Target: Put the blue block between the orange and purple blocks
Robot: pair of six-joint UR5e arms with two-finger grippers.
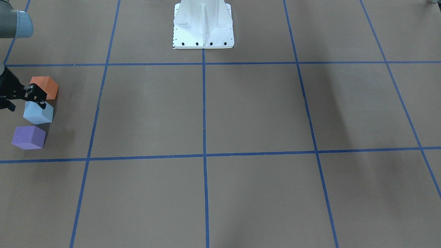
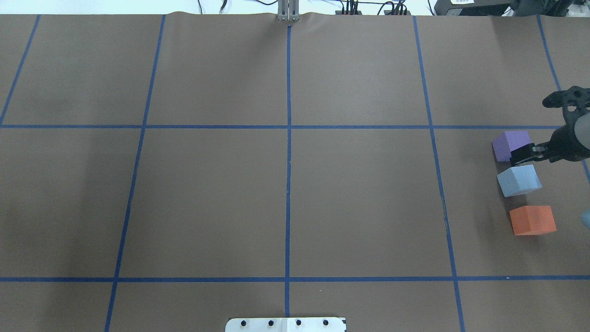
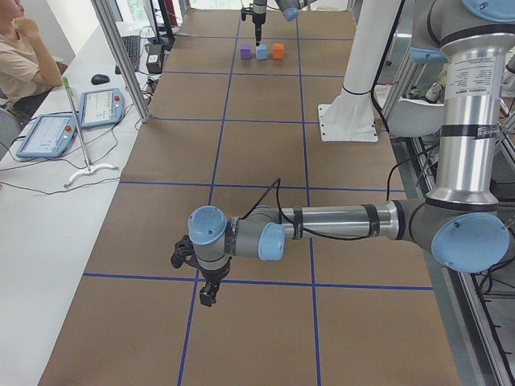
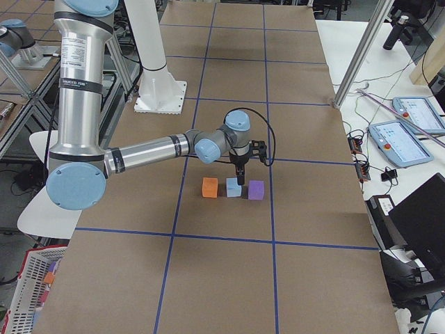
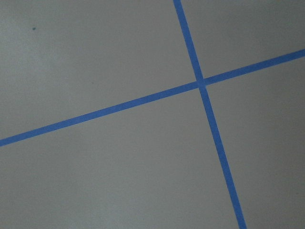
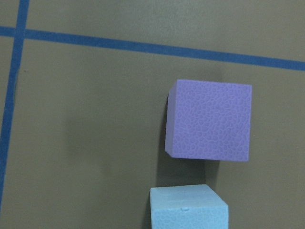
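Note:
The light blue block (image 2: 520, 180) sits on the table in a row between the purple block (image 2: 509, 143) and the orange block (image 2: 532, 220), with a small gap on each side. The front view shows the same row: orange (image 1: 46, 88), blue (image 1: 38, 113), purple (image 1: 29, 137). My right gripper (image 2: 514, 157) hangs above the blue block, near its purple side, holds nothing and is open. The right wrist view shows purple (image 6: 209, 119) and the blue block's top (image 6: 188, 207). My left gripper (image 3: 208, 297) hangs low over the table far from the blocks, and I cannot tell its state.
The white arm pedestal (image 1: 203, 31) stands at the table's robot side. Blue tape lines (image 2: 288, 138) grid the brown table. An operator (image 3: 16, 64) sits beside tablets (image 3: 100, 107) on a side bench. A basket (image 4: 28, 299) sits off the table.

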